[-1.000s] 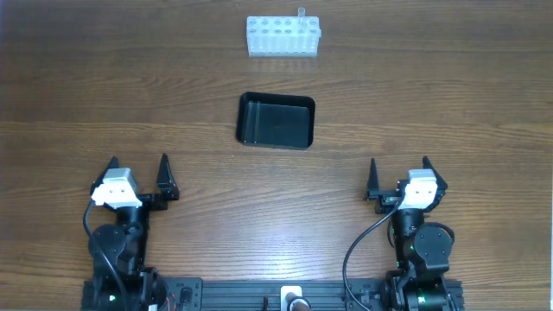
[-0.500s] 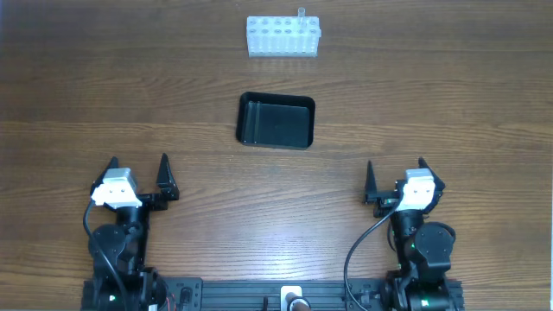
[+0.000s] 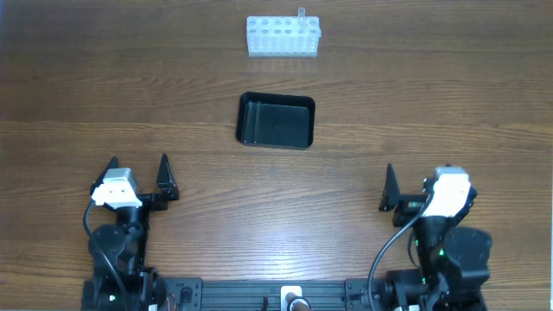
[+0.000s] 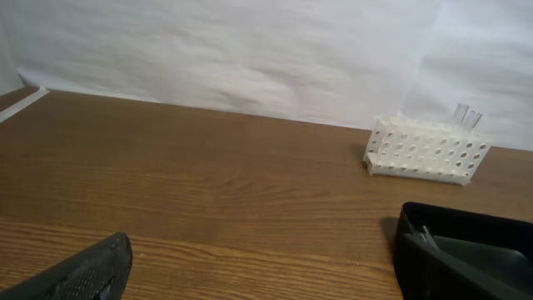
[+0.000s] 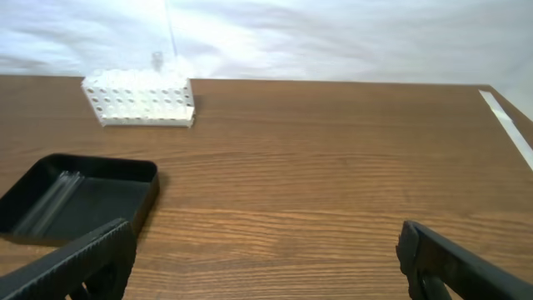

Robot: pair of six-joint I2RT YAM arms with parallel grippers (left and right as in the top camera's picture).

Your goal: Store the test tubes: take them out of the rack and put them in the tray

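White rack (image 3: pixel 283 36) at the far edge of the table (image 3: pixel 432 95), one tube (image 3: pixel 301 13) upright at its right end. Black tray (image 3: pixel 276 121) nearer, clear tubes (image 5: pixel 50 200) lying inside. Left tool (image 3: pixel 138 162) and right tool (image 5: pixel 265 229) near the bases, fingers apart.

Warm brown across the brown wood-grain table (image 3: pixel 449 95), with darker streaks running side to side. At twelve o'clock sits the white perforated plastic rack (image 3: pixel 283 37), its side dotted with rows of small dark holes. The clear test tubes read pale and see-through. At six o'clock from the rack comes the glossy black rectangular plastic tray (image 3: pixel 276 121). The left gripper (image 3: pixel 138 161) at seven o'clock and the right gripper (image 3: pixel 419 173) at five both show black fingers, white housings and black cables. Behind it all hangs a plain white backdrop sheet (image 4: pixel 250 50).
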